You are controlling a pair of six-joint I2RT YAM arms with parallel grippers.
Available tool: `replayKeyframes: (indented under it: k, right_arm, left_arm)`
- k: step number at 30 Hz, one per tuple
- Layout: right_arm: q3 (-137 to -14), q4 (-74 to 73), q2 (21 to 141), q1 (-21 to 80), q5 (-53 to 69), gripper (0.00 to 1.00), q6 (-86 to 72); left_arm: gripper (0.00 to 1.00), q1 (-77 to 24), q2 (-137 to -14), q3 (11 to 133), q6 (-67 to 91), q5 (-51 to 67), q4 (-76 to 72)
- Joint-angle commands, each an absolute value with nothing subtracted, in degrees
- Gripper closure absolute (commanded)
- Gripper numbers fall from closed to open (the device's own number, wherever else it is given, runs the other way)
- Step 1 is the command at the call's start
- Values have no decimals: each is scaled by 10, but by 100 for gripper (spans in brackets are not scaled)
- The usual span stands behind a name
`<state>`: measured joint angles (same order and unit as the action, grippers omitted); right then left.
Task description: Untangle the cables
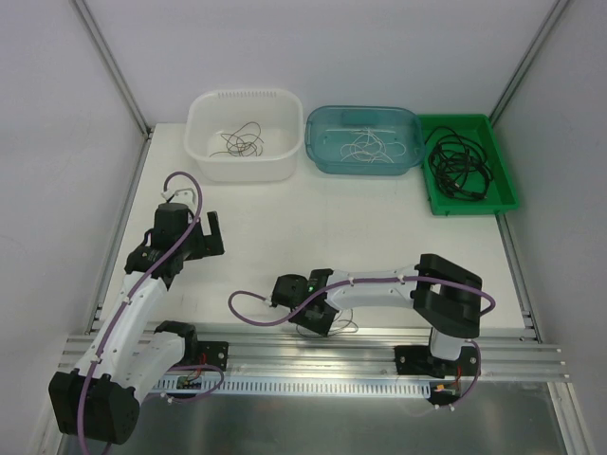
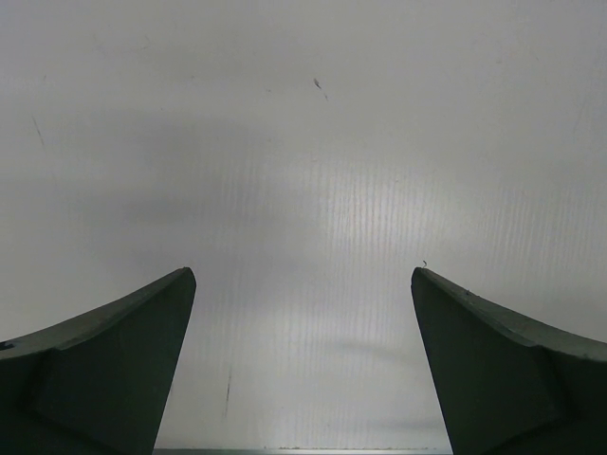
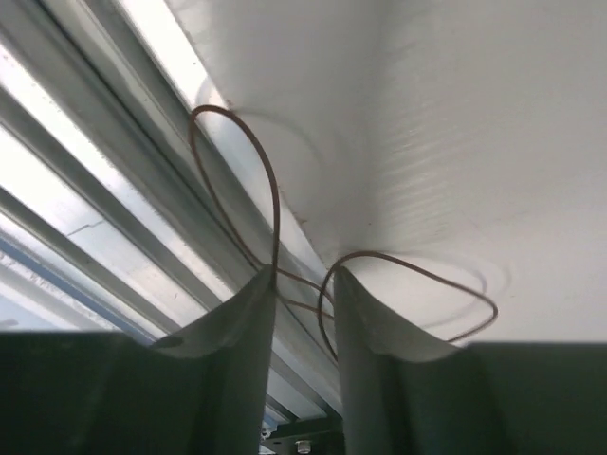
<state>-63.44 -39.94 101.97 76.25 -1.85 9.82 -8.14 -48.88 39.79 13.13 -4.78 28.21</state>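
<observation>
Your right tool [image 3: 303,277] dips at the worktop's [image 1: 379,227] 6 o'clock edge. Its fingers stand a narrow gap apart, and a thin brown cable [image 3: 273,190] loops between them, brushing the tips but not yet pinched. Your left tool [image 2: 303,273], at 9 o'clock, hangs spread wide over bare worktop. Along the 12 o'clock edge, a dark wiry cable [image 1: 242,142] lies in the white tub [image 1: 245,171], a white cable [image 1: 365,144] in the teal tub [image 1: 365,167] and a black cable [image 1: 460,166] in the green tray [image 1: 474,206].

The two dark fingers [image 2: 104,370] stand wide apart over the white table [image 2: 303,171].
</observation>
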Motion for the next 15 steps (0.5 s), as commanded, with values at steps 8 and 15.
replayKeyframes:
  k: [8,15]
  right_arm:
    - [-645,-433,925,767,-119,99,89]
    - [-683,-449,794,709,-127,99,119]
  left_arm:
    - [1,-76,-490,395,134,-16,272]
    - [1,-77,-483,386,134,68,261]
